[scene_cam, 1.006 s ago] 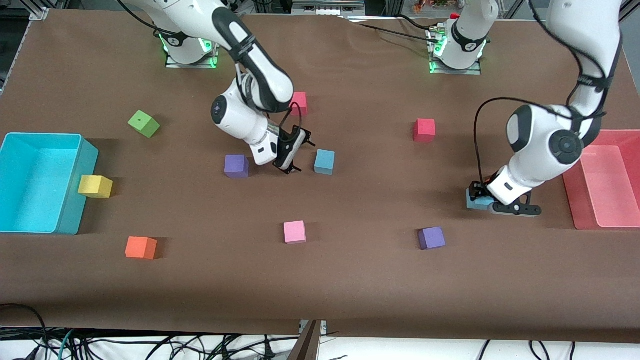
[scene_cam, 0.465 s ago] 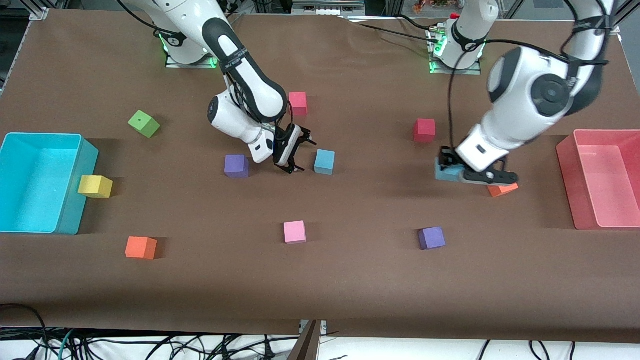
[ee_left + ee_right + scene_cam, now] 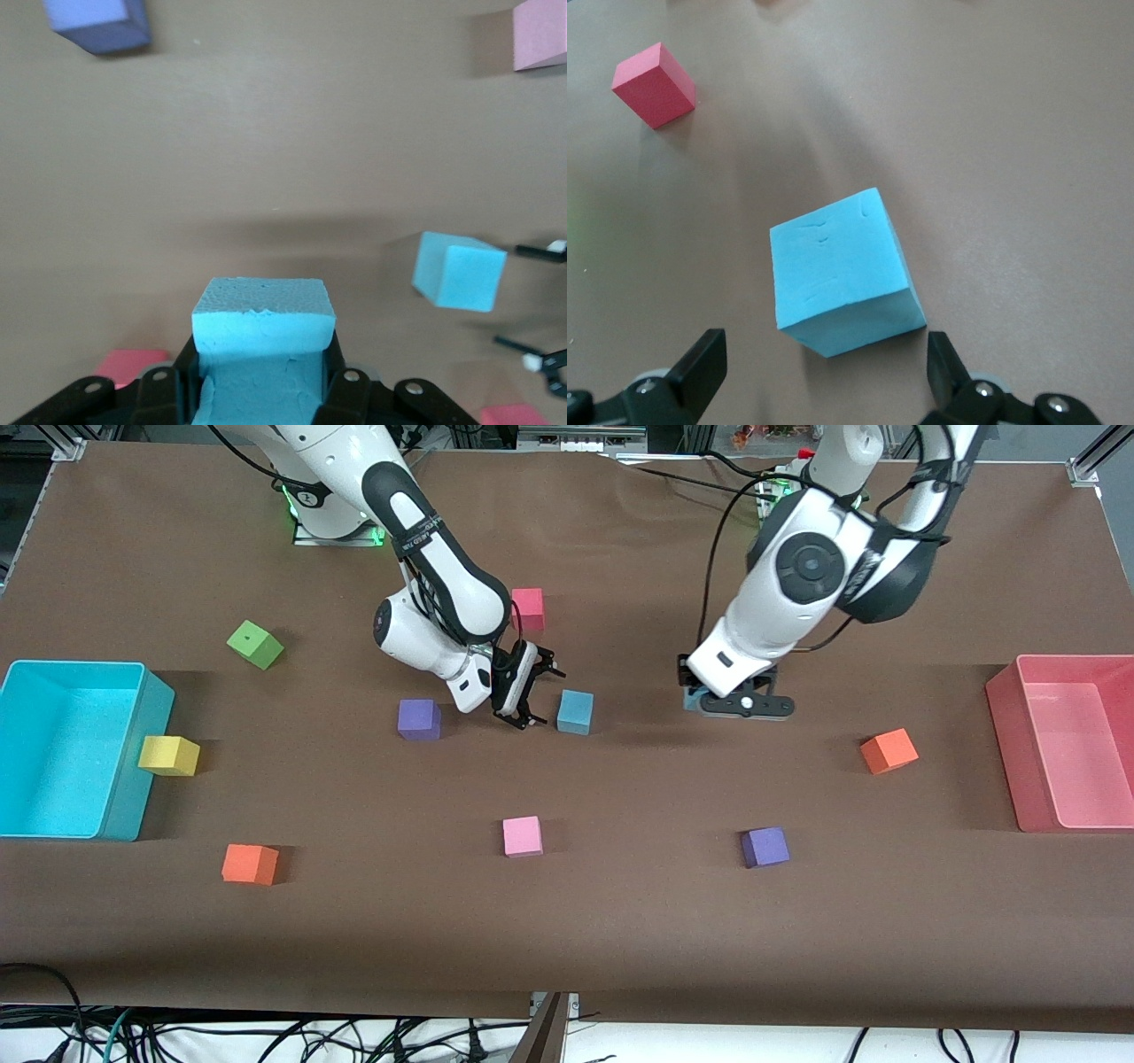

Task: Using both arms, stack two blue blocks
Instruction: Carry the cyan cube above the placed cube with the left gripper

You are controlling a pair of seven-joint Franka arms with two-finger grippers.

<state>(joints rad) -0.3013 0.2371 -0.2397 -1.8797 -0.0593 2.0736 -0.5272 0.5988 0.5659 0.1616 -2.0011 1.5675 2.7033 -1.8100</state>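
Observation:
One blue block (image 3: 575, 711) (image 3: 842, 270) (image 3: 459, 270) rests on the brown table near the middle. My right gripper (image 3: 540, 698) (image 3: 824, 359) hangs low beside it, toward the right arm's end. It is open, and the block lies just ahead of its fingers (image 3: 704, 359), not between them. The second blue block (image 3: 264, 323) is in my left gripper (image 3: 264, 354) (image 3: 709, 700), which is shut on it in the air, toward the left arm's end from the first block. In the front view only a sliver of this held block (image 3: 690, 698) shows under the white wrist.
Purple cubes (image 3: 418, 718) (image 3: 765, 847), a pink cube (image 3: 522, 835), orange cubes (image 3: 889, 750) (image 3: 250, 864), a red cube (image 3: 528, 608), a green cube (image 3: 255, 644) and a yellow cube (image 3: 168, 755) dot the table. A cyan bin (image 3: 133, 779) and a red bin (image 3: 1010, 717) stand at the two ends.
My left gripper lifted its blue block from beside the red bin and carried it toward the middle, uncovering an orange cube. My right gripper stayed almost still.

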